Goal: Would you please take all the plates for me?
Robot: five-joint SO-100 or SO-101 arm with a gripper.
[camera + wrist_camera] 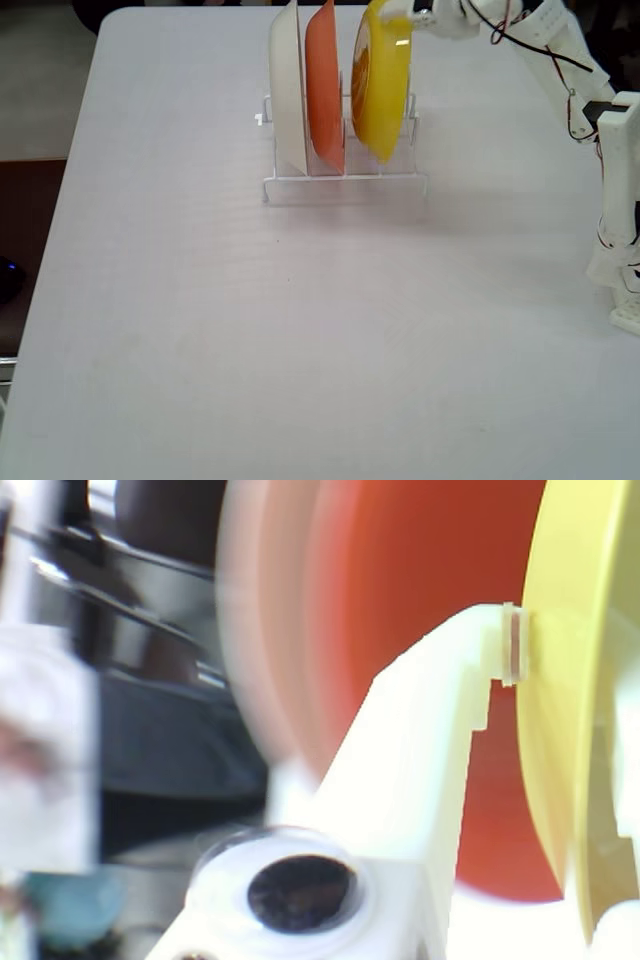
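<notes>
Just beside the smooth white plastic fingers (512, 645), the yellow plate (381, 75) looks like glossy plastic, the orange plate (324, 85) and cream-white plate (288, 90) beyond it more matt, in a thin white wire rack (340, 178) on a matt table (250, 330).

White wire rack (345, 182) stands upper centre of fixed view on pale table (250, 330). Dark floor strip at left edge. Wrist view: blurred dark shapes upper left.
</notes>
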